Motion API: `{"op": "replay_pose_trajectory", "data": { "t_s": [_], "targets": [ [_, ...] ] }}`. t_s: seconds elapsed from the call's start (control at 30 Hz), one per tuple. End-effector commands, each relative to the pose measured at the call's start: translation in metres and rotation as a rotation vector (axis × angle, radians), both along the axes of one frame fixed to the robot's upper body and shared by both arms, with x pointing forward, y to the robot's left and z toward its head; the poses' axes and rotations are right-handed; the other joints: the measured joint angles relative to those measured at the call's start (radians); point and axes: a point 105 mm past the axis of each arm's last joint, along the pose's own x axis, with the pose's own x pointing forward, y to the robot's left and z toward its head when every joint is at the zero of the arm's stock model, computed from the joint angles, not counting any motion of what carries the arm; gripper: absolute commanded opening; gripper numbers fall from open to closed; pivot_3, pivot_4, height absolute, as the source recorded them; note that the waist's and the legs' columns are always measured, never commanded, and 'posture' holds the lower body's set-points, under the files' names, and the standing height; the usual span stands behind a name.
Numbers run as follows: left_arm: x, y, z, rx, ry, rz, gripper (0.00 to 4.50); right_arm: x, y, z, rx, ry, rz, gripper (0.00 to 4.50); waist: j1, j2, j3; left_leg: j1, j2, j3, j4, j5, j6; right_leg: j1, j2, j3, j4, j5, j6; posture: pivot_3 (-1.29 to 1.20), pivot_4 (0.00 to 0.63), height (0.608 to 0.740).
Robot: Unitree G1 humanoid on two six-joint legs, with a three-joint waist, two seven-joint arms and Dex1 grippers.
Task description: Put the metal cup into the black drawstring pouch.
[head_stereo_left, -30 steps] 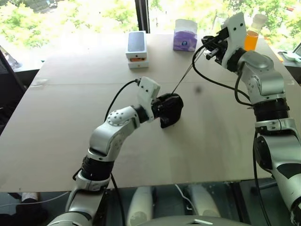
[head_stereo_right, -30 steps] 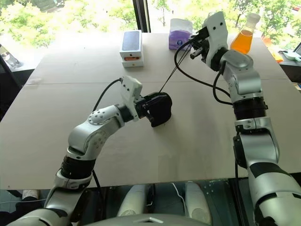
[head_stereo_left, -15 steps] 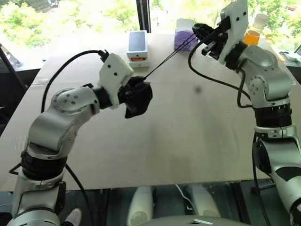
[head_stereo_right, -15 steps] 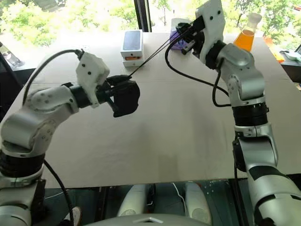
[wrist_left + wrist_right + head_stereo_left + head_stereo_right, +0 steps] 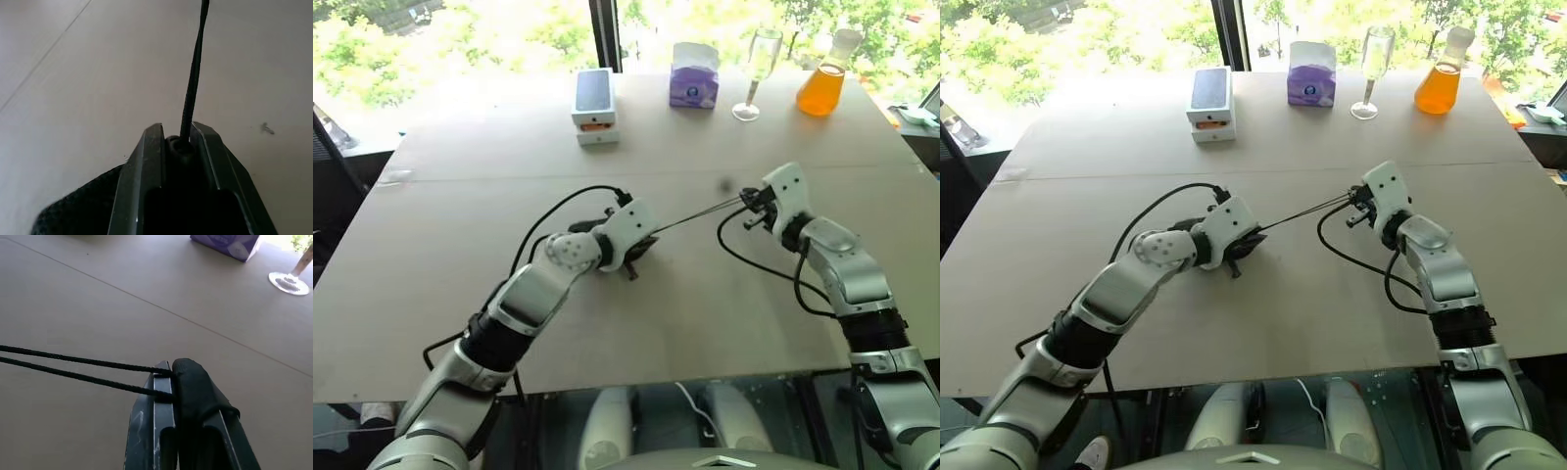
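Pouch and cord carry this moment: the black drawstring pouch point(image 5: 628, 252) now lies low on the table point(image 5: 460, 196), about midway between the table's near and far edges, where half a second ago it hung lifted in the air. The left end effector point(image 5: 177, 139) has come down with it, its narrow-set fingers pinching the pouch's gathered neck. The right end effector point(image 5: 172, 377), well to the right of the pouch, is clamped tight on the cord point(image 5: 697, 212), which runs taut between the two; it has dropped from up near the far edge of the table. The metal cup cannot be made out, so it is probably inside the drawn-up pouch. Judging by this, the mouth has been cinched and the task is near its finish.
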Motion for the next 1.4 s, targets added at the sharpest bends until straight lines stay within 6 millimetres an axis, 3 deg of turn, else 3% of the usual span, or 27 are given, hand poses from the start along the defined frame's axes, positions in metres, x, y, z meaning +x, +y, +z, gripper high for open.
{"op": "replay_pose_trajectory", "data": {
  "t_s": [0.03, 0.07, 0.17, 0.43, 0.53, 0.63, 0.77, 1.0, 1.13, 1.4],
  "targets": [
    [0.005, 0.003, 0.03, -0.131, -0.061, 0.012, 2.44, -0.001, -0.019, 0.011, -0.025, -0.058, -0.032, 0.0, 0.001, 0.0, 0.0, 0.0, 0.0, 0.0, 0.0, 0.0, 0.0, 0.0, 0.0, 0.0, 0.0, 0.0, 0.0, 0.0, 0.15, 0.74],
    [0.005, 0.002, 0.035, -0.157, -0.071, 0.011, 2.91, -0.003, -0.019, 0.009, -0.032, -0.05, -0.021, 0.0, 0.002, 0.0, 0.0, 0.0, 0.0, 0.001, 0.0, 0.0, 0.0, 0.0, 0.0, 0.001, 0.0, 0.0, 0.0, 0.0, 0.15, 0.74],
    [-0.003, 0.006, 0.051, -0.258, -0.074, 0.0, 4.39, -0.01, -0.018, 0.002, -0.025, -0.015, 0.035, 1.02, 0.002, 0.0, 0.0, -0.001, 0.0, 0.001, 0.0, 0.0, 0.0, 0.0, 0.0, 0.001, -0.002, 0.0, 0.0, 0.0, 0.15, 0.74],
    [-0.026, 0.04, 0.079, -0.532, -0.051, 0.077, 4.5, -0.031, -0.032, 0.0, -0.005, 0.032, 0.119, 4.49, 0.005, 0.0, 0.0, -0.001, 0.001, 0.001, 0.0, 0.0, 0.0, 0.0, 0.0, 0.001, -0.003, 0.0, 0.0, 0.0, 0.15, 0.74],
    [-0.031, 0.056, 0.087, -0.632, -0.071, 0.148, 4.5, -0.047, -0.046, -0.002, -0.012, 0.068, 0.156, 4.49, 0.009, -0.001, 0.0, -0.001, 0.001, 0.0, 0.0, 0.0, 0.0, 0.001, 0.0, 0.0, -0.003, 0.0, 0.0, 0.0, 0.15, 0.74],
    [-0.033, 0.071, 0.082, -0.625, -0.092, 0.23, 4.5, -0.059, -0.063, -0.006, -0.032, 0.096, 0.153, 4.49, 0.009, -0.001, 0.0, 0.0, 0.0, -0.001, 0.0, 0.0, 0.0, 0.002, 0.0, -0.001, -0.004, 0.0, 0.0, 0.0, 0.15, 0.74],
    [-0.04, 0.08, 0.077, -0.639, -0.096, 0.284, 4.5, -0.072, -0.071, -0.007, -0.039, 0.104, 0.157, 4.49, 0.009, -0.001, 0.0, 0.0, 0.0, -0.001, 0.0, 0.0, 0.0, 0.002, 0.0, -0.001, -0.004, 0.0, 0.0, 0.0, 0.15, 0.74],
    [-0.054, 0.095, 0.063, -0.663, -0.086, 0.387, 4.5, -0.091, -0.062, 0.006, 0.019, 0.04, 0.169, 4.49, 0.006, -0.001, 0.0, 0.001, 0.001, -0.001, 0.001, 0.0, 0.0, 0.003, 0.0, 0.0, -0.003, 0.0, 0.0, 0.0, 0.15, 0.74],
    [-0.067, 0.097, 0.068, -0.739, -0.168, 0.343, 4.5, -0.099, -0.052, 0.011, 0.094, 0.009, 0.194, 4.49, 0.009, -0.002, -0.001, 0.0, 0.001, -0.001, 0.001, 0.0, 0.0, 0.003, 0.0, -0.001, -0.003, 0.0, 0.0, 0.0, 0.15, 0.74],
    [-0.12, 0.097, 0.035, -0.641, -0.038, 0.231, 4.5, -0.121, -0.046, -0.011, 0.054, 0.076, 0.26, 4.49, 0.008, -0.002, -0.001, 0.001, 0.001, -0.001, 0.0, 0.0, 0.0, 0.003, -0.001, 0.0, -0.004, 0.0, 0.0, 0.0, 0.15, 0.74]
  ]
}}
